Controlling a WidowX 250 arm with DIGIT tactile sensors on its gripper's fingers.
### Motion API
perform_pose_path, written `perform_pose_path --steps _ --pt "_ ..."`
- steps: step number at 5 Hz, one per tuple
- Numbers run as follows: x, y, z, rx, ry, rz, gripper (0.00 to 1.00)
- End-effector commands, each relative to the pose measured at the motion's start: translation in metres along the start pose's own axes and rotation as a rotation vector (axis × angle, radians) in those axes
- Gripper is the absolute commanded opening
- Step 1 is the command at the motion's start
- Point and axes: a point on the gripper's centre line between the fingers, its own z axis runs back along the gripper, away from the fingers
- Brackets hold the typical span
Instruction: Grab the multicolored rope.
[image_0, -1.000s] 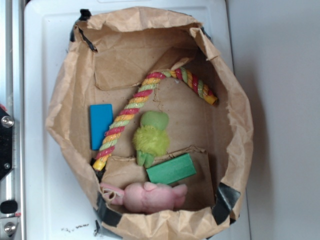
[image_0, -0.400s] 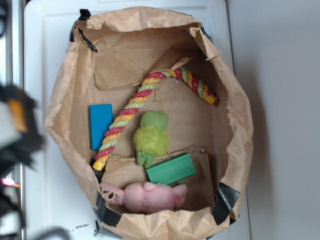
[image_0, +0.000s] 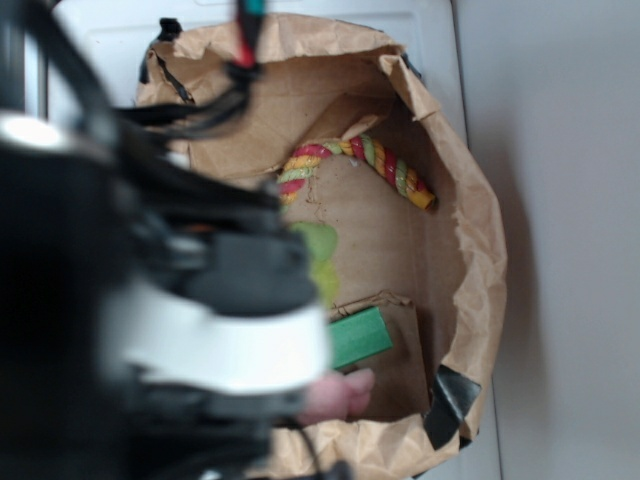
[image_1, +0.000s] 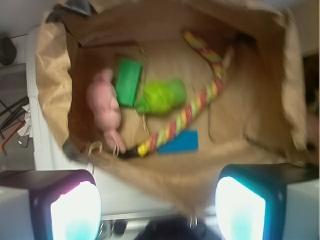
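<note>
Brown paper bag in view, rope not yet touched

Paper is what frames everything we see: a crumpled brown paper bag (image_1: 55, 85) lies open on the white counter (image_0: 90, 40), and the multicolored rope (image_1: 192, 110) rests on its floor. In the wrist view the rope runs as a long bent line, one yellow end near the bag's lower lip beside a blue block (image_1: 177, 142), the other arm angling up toward the far wall. A fuzzy lime-green plush toy (image_1: 160, 96) lies just beside the rope's middle, with a green block (image_1: 128, 82) and a pink plush toy (image_1: 105, 107) further off.

Our claw (image_1: 157, 205) hangs spread wide, holding nothing, its two lit fingers (image_1: 75, 212) at the bottom corners of the wrist view, outside the bag's near rim and well apart from the rope. In the exterior view the blurred arm (image_0: 150, 300) covers the bag's left half.

We judge the task barely begun: the approach is under way, while lining up over the rope, descending, closing and lifting all remain.
</note>
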Motion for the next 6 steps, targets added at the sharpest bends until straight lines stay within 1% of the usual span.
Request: perform_pose_path --steps 1,2,6 --pt "0.04 0.015 -0.03 0.031 -0.072 -0.016 1.0" --pt "0.052 0.028 -0.047 -0.006 -0.068 -0.054 1.0" --pt "0.052 0.028 -0.047 -0.006 -0.068 -0.054 1.0"
